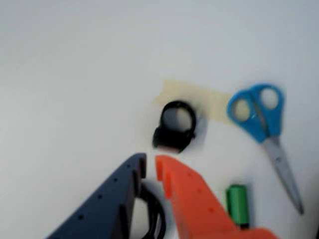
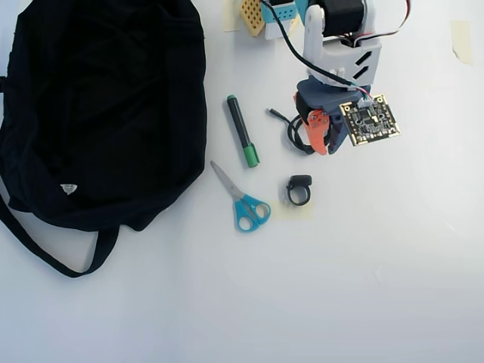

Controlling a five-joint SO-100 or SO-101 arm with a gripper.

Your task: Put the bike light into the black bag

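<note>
From the wrist view, my hand (image 1: 150, 168) has its blue and orange fingers nearly together, only a thin slit between the tips, nothing gripped. A coiled black cable (image 1: 152, 211) lies on the bench (image 1: 75, 74) beneath them. Just past the tips, apart from them, the bike light (image 1: 174, 126) rests at the edge of a strip of tape (image 1: 209, 99). Blue-handled scissors (image 1: 264, 124) lie beyond it to the right, a green-ended marker (image 1: 237, 203) nearer. In the overhead view the black bag (image 2: 98, 113) sprawls far left, well apart from the light.
</note>
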